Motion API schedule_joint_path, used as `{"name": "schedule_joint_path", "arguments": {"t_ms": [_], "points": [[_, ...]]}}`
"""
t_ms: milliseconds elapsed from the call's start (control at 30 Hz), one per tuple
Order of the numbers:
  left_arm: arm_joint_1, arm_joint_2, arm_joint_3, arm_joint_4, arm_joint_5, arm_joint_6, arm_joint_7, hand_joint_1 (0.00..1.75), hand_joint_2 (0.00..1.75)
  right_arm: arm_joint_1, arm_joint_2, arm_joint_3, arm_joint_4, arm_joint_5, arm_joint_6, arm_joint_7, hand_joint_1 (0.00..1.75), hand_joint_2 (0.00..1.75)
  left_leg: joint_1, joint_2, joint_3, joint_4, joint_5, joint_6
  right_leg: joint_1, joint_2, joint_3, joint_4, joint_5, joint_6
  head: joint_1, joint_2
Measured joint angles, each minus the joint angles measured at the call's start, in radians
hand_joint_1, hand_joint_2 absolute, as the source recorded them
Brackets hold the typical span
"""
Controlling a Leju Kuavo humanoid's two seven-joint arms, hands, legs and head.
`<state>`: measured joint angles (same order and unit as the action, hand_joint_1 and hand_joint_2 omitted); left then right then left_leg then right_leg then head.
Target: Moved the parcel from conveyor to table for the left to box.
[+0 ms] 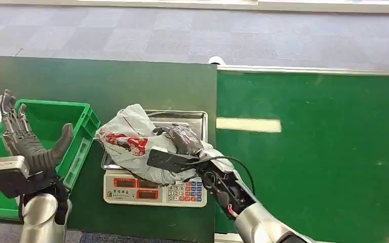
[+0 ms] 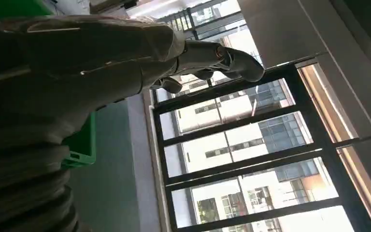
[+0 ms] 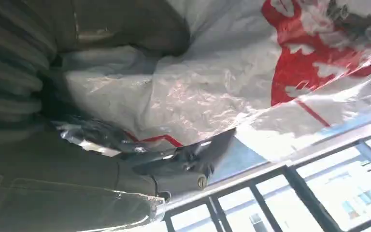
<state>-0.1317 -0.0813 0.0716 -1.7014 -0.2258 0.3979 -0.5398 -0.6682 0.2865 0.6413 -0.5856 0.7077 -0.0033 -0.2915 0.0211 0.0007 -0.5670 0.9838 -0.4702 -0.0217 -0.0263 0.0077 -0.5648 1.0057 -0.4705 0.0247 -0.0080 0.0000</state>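
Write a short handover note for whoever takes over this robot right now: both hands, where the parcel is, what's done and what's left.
Right hand: grips the white plastic-bag parcel with red print, which lies on the steel pan of the white electronic scale on the dark green table.
Left hand: open, raised over the green plastic crate, holding nothing.
Done: parcel is off the green conveyor belt.
Left: right hand releases; left hand puts the parcel in the crate.

Bare table [image 1: 106, 81] behind scale [image 1: 154, 192], green crate [image 1: 76, 147] walling its left side
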Motion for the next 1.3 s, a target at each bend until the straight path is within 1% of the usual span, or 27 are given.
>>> {"name": "schedule_joint_path", "arguments": {"t_ms": [133, 367, 433, 533, 600, 667, 733, 800, 967, 1133, 1200, 1300], "points": [[0.008, 0.005, 0.021, 0.0, -0.037, -0.015, 0.01, 0.0, 1.75, 0.0, 0.0, -0.008, 0.011, -0.013, -0.057, 0.012, 0.0, 1.75, 0.0, 0.0, 0.0, 0.0, 0.0, 0.0, 0.0, 0.0, 0.0, 0.0, 0.0, 0.0, 0.0, 0.0], [0.012, 0.009, 0.035, -0.002, -0.05, -0.018, 0.015, 0.0, 1.75, 0.001, -0.001, -0.016, 0.013, -0.019, -0.066, 0.014, 0.0, 1.75, 0.0, 0.0, 0.0, 0.0, 0.0, 0.0, 0.0, 0.0, 0.0, 0.0, 0.0, 0.0, 0.0, 0.0], [0.013, 0.01, 0.035, -0.004, -0.065, -0.026, 0.02, 0.0, 1.75, 0.006, -0.001, -0.021, 0.012, -0.027, -0.086, 0.014, 0.0, 1.75, 0.0, 0.0, 0.0, 0.0, 0.0, 0.0, 0.0, 0.0, 0.0, 0.0, 0.0, 0.0, 0.0, 0.0], [0.015, 0.013, 0.035, -0.008, -0.111, -0.058, 0.03, 0.0, 1.75, 0.036, -0.001, -0.041, -0.007, -0.047, -0.126, -0.002, 0.0, 1.75, 0.0, 0.0, 0.0, 0.0, 0.0, 0.0, 0.0, 0.0, 0.0, 0.0, 0.0, 0.0, 0.0, 0.0], [0.014, 0.019, 0.03, -0.008, -0.145, -0.088, 0.043, 0.0, 1.75, 0.07, -0.002, -0.056, -0.044, -0.064, -0.161, -0.037, 0.0, 1.75, 0.0, 0.0, 0.0, 0.0, 0.0, 0.0, 0.0, 0.0, -0.001, 0.0, 0.0, 0.0, 0.0, 0.0], [0.011, 0.026, 0.016, -0.007, -0.184, -0.118, 0.056, 0.0, 1.75, 0.116, -0.002, -0.08, -0.129, -0.113, -0.203, -0.104, 0.0, 1.75, 0.0, 0.0, 0.0, 0.0, 0.0, 0.0, 0.0, 0.0, -0.002, 0.0, 0.0, 0.0, 0.0, 0.0], [0.003, 0.035, -0.003, -0.002, -0.21, -0.149, 0.068, 0.0, 1.75, 0.157, -0.007, -0.106, -0.244, -0.187, -0.212, -0.15, 0.0, 1.75, 0.0, 0.0, -0.001, 0.0, 0.0, 0.0, 0.0, 0.0, -0.002, 0.0, 0.0, 0.0, 0.0, 0.0], [-0.012, 0.043, -0.03, 0.018, -0.246, -0.173, 0.079, 0.0, 1.75, 0.19, -0.02, -0.134, -0.368, -0.245, -0.214, -0.163, 0.0, 1.75, 0.0, 0.0, -0.001, 0.0, 0.0, 0.0, 0.0, 0.0, -0.003, -0.001, 0.0, 0.0, 0.0, 0.0], [-0.068, 0.055, -0.128, 0.09, -0.327, -0.24, 0.127, 0.0, 1.75, 0.251, -0.064, -0.198, -0.633, -0.315, -0.21, -0.198, 0.0, 1.75, 0.0, 0.0, -0.001, 0.001, 0.0, 0.0, -0.001, 0.0, -0.003, -0.001, 0.001, 0.0, 0.0, 0.0], [-0.197, 0.081, -0.255, 0.25, -0.389, -0.328, 0.19, 0.0, 1.75, 0.324, -0.097, -0.282, -0.858, -0.384, -0.254, -0.221, 0.0, 1.75, 0.0, -0.001, -0.001, 0.001, 0.0, 0.0, -0.001, 0.0, -0.002, -0.001, 0.001, 0.0, 0.0, 0.0], [-0.239, 0.084, -0.3, 0.316, -0.404, -0.356, 0.21, 0.0, 1.75, 0.361, -0.107, -0.322, -0.934, -0.409, -0.26, -0.223, 0.0, 1.75, 0.0, 0.001, -0.001, 0.001, 0.0, 0.0, -0.001, 0.0, -0.002, -0.001, 0.001, 0.0, 0.0, 0.0], [-0.316, 0.084, -0.363, 0.446, -0.441, -0.443, 0.257, 0.0, 1.75, 0.413, -0.12, -0.353, -1.024, -0.415, -0.251, -0.231, 0.0, 1.75, 0.0, 0.0, -0.001, 0.001, 0.0, 0.0, -0.001, 0.0, -0.003, -0.001, 0.001, 0.0, 0.0, 0.0]]}}
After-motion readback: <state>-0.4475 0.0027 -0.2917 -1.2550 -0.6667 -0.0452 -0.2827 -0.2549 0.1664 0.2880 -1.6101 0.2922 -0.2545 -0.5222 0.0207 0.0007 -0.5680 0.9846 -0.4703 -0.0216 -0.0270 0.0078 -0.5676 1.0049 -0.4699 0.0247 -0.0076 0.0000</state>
